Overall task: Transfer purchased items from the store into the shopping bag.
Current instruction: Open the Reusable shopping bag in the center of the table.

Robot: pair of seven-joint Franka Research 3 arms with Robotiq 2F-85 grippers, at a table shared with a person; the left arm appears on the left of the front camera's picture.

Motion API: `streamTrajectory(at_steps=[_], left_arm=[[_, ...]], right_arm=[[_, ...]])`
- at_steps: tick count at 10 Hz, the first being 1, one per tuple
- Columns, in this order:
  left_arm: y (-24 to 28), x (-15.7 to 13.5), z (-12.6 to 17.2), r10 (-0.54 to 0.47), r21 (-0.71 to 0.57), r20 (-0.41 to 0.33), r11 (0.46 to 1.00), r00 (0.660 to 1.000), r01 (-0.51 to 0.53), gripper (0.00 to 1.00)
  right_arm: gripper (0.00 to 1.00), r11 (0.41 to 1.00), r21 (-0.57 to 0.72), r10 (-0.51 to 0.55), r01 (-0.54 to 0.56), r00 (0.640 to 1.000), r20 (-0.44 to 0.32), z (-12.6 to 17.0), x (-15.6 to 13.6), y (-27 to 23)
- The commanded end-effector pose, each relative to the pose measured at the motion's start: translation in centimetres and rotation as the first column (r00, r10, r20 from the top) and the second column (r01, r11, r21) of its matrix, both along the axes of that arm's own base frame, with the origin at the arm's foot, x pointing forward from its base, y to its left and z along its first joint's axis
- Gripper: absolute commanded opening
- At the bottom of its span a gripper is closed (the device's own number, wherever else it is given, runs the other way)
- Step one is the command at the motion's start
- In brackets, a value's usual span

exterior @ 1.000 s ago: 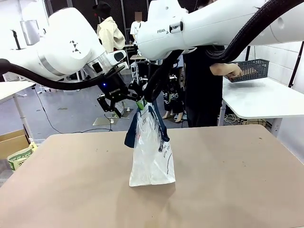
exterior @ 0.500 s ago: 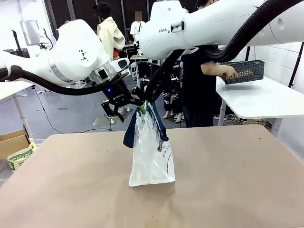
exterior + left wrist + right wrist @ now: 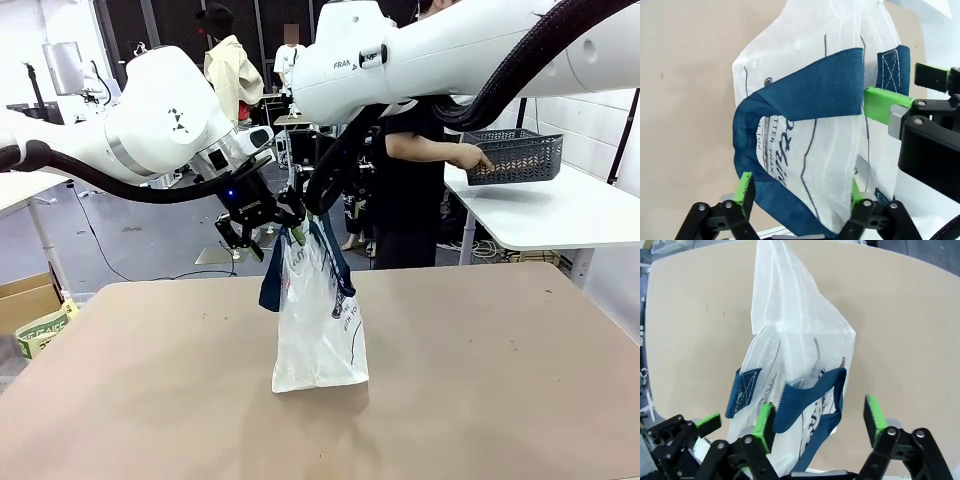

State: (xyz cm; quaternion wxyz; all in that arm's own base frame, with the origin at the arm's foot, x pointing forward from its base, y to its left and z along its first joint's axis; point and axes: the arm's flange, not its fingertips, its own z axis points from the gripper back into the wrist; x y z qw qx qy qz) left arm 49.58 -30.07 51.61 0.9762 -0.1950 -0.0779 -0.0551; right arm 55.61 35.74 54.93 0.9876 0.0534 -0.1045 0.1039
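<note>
The shopping bag (image 3: 318,330), translucent white with navy straps, stands upright at mid-table. My left gripper (image 3: 268,234) and right gripper (image 3: 308,214) meet at its top. In the left wrist view the left gripper (image 3: 800,192) is open, with a navy strap (image 3: 805,95) and the bag's mouth between its green pads. The right gripper (image 3: 819,419) is open too, and a strap (image 3: 812,395) runs between its pads, touching one. A person's hand (image 3: 478,158) rests on the store (image 3: 518,155), a dark grey basket on a far white table. Tan contents show through its sides, too small to tell.
The brown table (image 3: 500,380) has free room on all sides of the bag. A white side table (image 3: 560,210) stands far right, behind the person. A cardboard box (image 3: 25,300) sits on the floor at the left edge.
My left gripper has moved down slightly, at the bag's top beside the right gripper. The person has shifted left with the basket.
</note>
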Motion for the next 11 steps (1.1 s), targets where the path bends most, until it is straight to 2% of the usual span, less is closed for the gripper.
streamTrajectory(at_steps=[1,3,6,8,10,11], left_arm=[[0.0,-0.5,0.5,0.002,0.003,0.006,1.0,1.0,-0.002,0.42],[0.4,-0.6,0.6,0.011,-0.001,0.013,1.0,1.0,-0.011,0.03],[1.3,-1.4,1.0,0.02,0.007,0.02,1.0,1.0,-0.02,0.0],[2.8,-2.4,1.1,0.004,0.058,0.04,0.998,0.999,-0.006,0.0],[4.3,-3.1,0.9,-0.046,0.081,0.022,0.996,0.999,0.044,0.0],[4.7,-3.4,0.9,-0.085,0.085,0.022,0.993,0.996,0.083,0.0]], right_arm=[[0.41,0.998,0.057,0.029,-0.028,0.999,-0.024,-0.3,-0.4,-0.4],[0.01,0.997,0.079,0.029,-0.024,0.998,-0.056,-0.7,-0.5,-0.1],[0.0,0.997,0.076,0.04,-0.033,0.995,-0.093,-0.8,-0.7,-0.4],[0.0,0.998,0.012,0.058,-0.057,0.996,-0.063,-0.7,-1.6,-1.8],[0.0,0.997,-0.01,0.072,-0.072,0.997,-0.037,-0.6,-1.9,-3.2],[0.0,0.993,-0.022,0.113,-0.114,0.993,-0.035,-0.5,-1.8,-3.6]])
